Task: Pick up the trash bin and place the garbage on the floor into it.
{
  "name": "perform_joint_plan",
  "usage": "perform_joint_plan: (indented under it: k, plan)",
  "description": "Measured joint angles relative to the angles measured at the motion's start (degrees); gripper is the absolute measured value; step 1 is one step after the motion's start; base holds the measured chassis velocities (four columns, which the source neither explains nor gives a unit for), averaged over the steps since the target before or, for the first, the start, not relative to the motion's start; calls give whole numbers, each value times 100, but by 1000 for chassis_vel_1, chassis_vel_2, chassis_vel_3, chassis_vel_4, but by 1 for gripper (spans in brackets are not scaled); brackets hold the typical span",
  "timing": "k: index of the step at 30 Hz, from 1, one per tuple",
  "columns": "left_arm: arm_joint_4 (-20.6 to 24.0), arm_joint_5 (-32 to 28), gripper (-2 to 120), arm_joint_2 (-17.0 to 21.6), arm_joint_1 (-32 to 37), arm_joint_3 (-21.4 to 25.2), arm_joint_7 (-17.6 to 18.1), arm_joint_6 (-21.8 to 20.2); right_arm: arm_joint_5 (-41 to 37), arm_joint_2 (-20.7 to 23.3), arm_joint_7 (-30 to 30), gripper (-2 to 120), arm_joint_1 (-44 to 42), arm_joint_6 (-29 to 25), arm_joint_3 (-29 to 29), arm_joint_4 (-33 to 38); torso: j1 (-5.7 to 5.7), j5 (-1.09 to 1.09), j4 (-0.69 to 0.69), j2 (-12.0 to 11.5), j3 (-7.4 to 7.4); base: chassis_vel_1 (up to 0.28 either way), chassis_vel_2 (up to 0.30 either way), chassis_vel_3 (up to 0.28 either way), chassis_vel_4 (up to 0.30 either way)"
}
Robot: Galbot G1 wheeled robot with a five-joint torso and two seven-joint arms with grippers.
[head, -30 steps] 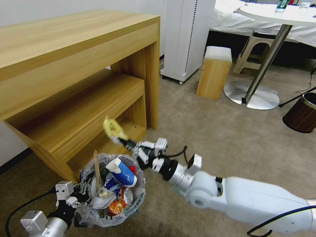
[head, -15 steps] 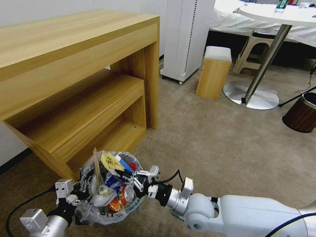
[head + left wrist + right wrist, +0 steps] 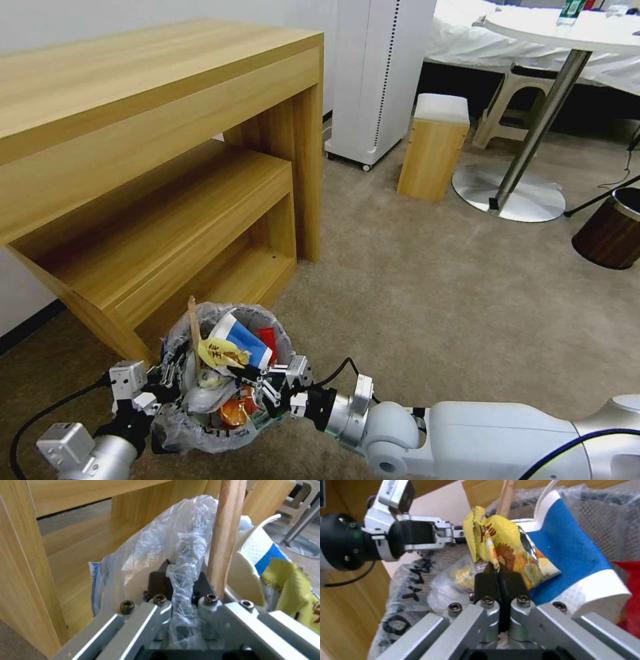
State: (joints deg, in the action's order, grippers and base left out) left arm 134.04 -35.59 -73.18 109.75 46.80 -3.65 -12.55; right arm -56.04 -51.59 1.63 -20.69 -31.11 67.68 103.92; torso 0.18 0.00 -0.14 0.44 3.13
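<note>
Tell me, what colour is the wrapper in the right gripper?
Yellow wrapper, with brown and orange print, best in the right wrist view.

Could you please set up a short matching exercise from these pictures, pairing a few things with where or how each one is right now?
Things:
1. yellow wrapper
2. wooden stick
3. trash bin
4. brown bin

States:
A. standing on the carpet, far right
B. pinched in the right gripper over the trash bin
C. held at its bag-lined rim by the left gripper
D. poking upright out of the litter

Pairs: 1-B, 2-D, 3-C, 4-A
</note>
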Motion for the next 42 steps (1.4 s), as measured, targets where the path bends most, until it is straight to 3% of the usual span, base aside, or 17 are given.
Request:
perform_joint_plan:
  k: [6,19,22,29,42]
  plan:
    - [-78,-17,3,29,-32,-1,8,0,105,36,146,5,-12,39,-72,54,0,-1,0,0,0,0,0,0,0]
    - [-295,-198,3,215,-49,79,61,-46,181,173,267,52,-87,28,-380,273,0,0,0,0,0,0,0,0,0]
    - [-324,-188,3,226,-1,77,62,-49,198,259,268,77,-184,26,-592,431,0,0,0,0,0,0,0,0,0]
    - [-347,-131,3,205,70,60,55,-49,146,329,358,98,-346,71,-1125,580,0,0,-1,0,0,0,0,0,0]
    - [-366,-86,3,296,235,50,39,-114,122,365,605,100,-506,76,-1753,561,0,0,0,0,0,0,0,0,0]
